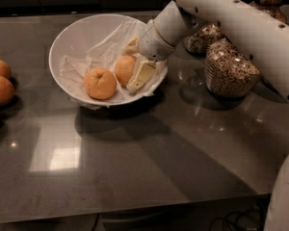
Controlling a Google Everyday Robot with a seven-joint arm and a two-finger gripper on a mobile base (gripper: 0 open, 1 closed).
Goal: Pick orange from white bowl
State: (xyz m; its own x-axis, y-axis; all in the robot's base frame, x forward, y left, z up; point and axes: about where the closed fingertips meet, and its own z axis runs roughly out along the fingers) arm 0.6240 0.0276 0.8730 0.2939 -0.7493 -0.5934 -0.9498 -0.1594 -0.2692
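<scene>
The white bowl [74,35] stands at the back left of the dark table, lined with crumpled white paper. Two fruits lie in it. The orange [123,69] is the paler, smooth one on the right. A deeper-orange fruit with a stem dimple [100,83] lies to its left. My gripper [133,62] reaches into the bowl from the right. Its fingers sit on either side of the orange: one cream pad [141,76] against its right side, the other at its far side. The orange rests on the bowl's lining.
Two glass jars of cereal [229,69] [202,38] stand to the right of the bowl, under my arm. Three more oranges [0,89] lie at the table's left edge. The table's front edge runs along the bottom.
</scene>
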